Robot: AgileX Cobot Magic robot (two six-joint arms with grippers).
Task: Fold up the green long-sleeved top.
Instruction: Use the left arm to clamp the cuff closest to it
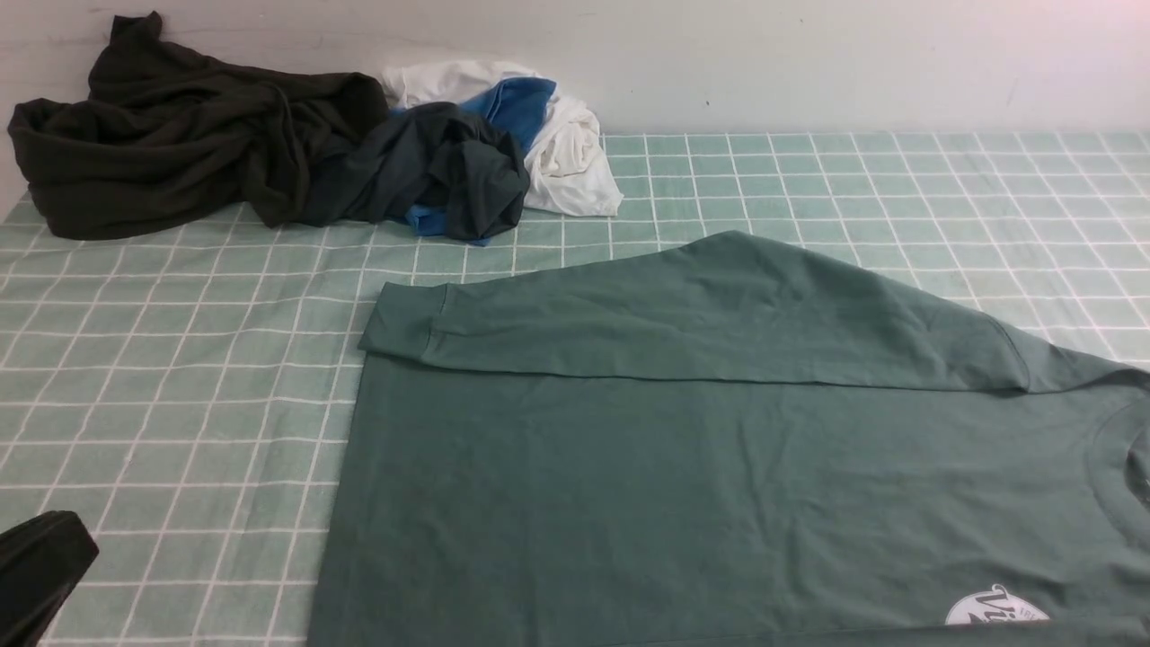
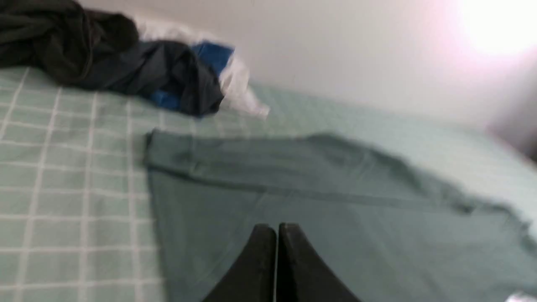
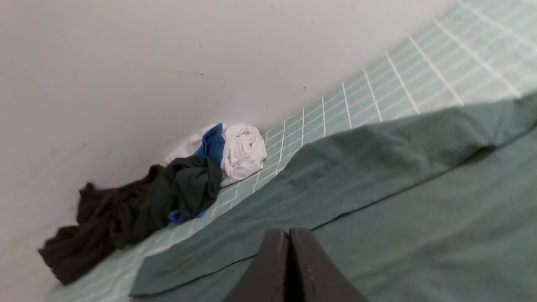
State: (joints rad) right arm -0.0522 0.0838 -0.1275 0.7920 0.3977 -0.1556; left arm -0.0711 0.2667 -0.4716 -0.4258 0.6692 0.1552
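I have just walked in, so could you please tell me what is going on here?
A two-armed robot is folding the green long-sleeved top, which lies flat on the checked cloth. One sleeve is already folded across its body. Neither arm holds it: the left jaws and right jaws are shut and empty. Other clothes lie heaped by the wall.

There was one green top (image 1: pixel 683 485), with one sleeve (image 1: pixel 683 314) laid across it and one white logo (image 1: pixel 993 613) showing at its edge. Three crumpled garments lay heaped at the back: one olive-black garment (image 1: pixel 162 135), one grey-and-blue garment (image 1: pixel 431 171) and one white garment (image 1: pixel 570 153). One checked cloth (image 1: pixel 162 377) lay under them all. Two grippers showed: the left gripper (image 2: pixel 276 228) and the right gripper (image 3: pixel 288 233).
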